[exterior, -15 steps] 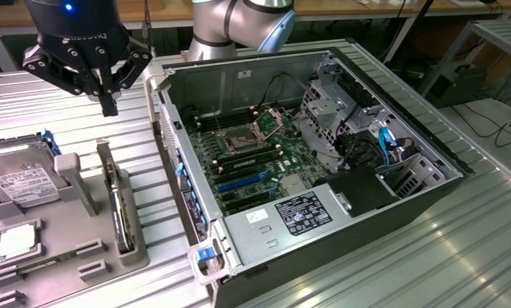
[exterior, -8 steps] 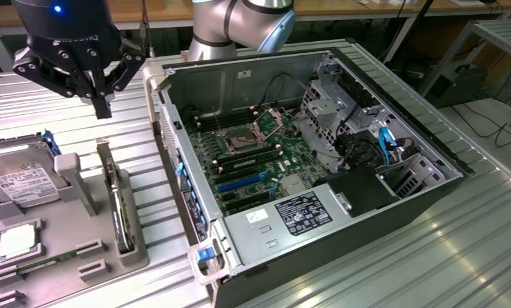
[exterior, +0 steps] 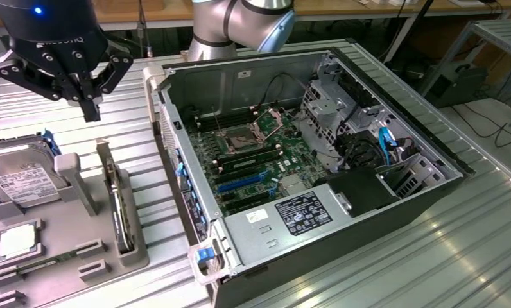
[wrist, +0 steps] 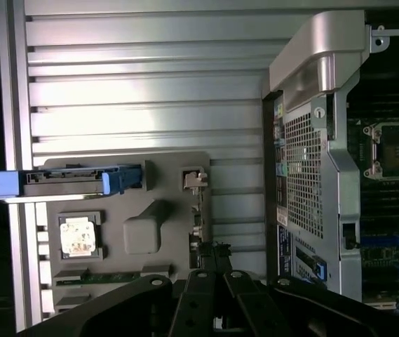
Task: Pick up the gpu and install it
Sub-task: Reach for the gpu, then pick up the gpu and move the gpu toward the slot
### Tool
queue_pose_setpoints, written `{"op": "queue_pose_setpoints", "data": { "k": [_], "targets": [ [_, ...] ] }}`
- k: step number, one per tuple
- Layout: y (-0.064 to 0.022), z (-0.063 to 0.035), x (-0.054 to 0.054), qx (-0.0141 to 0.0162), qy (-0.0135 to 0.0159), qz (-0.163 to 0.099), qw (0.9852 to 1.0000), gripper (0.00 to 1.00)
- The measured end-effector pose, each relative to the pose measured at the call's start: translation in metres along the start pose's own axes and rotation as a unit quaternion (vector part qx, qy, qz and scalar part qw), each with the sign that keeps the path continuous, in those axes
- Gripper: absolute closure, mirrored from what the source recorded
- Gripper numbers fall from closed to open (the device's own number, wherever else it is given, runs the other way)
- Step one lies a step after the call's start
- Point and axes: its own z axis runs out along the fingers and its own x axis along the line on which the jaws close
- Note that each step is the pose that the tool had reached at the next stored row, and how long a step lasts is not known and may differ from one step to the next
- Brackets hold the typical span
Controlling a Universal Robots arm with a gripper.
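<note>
The black gripper (exterior: pixel 90 110) hung above the ribbed aluminium table (exterior: pixel 461 256), its two fingers clenched together on nothing. The gpu (exterior: pixel 119 215) stood on edge in a slot of the grey moulded holder (exterior: pixel 71 247), on the side of the holder nearest the computer case (exterior: pixel 247 240). It was apart from the gripper and untouched. In the same holder sat a boxy silver hard drive (exterior: pixel 16 176) with a white label and a small square processor chip (exterior: pixel 16 240). The case lay open, sheet steel with squared edges, exposing a green motherboard (exterior: pixel 264 160) with its square socket. The exterior view showed the gripper raised higher than the holder. The wrist view looked down along the closed fingers, where the gripper (wrist: pixel 213 256) lined up near one end of the gpu (wrist: pixel 196 225), seen as a thin dark strip. It also showed the case's perforated end panel (wrist: pixel 304 175). A band of bare table separated holder and case, and the space above the card stood open.
</note>
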Motion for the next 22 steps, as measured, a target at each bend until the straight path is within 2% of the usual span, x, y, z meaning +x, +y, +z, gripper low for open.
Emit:
{"op": "queue_pose_setpoints", "data": {
  "k": [17, 19, 20, 22],
  "targets": [
    [0.0000, 0.0000, 0.0006, 0.0000, 0.0000, 0.000, 1.0000, 0.89],
    [0.0000, 0.0000, 0.0006, 0.0000, 0.0000, 0.000, 1.0000, 0.77],
    [-0.0001, 0.0000, 0.0006, 0.0000, 0.0000, 0.000, 1.0000, 0.77],
    [-0.0001, 0.0000, 0.0006, 0.0000, 0.0000, 0.000, 1.0000, 0.64]
  ]
}}
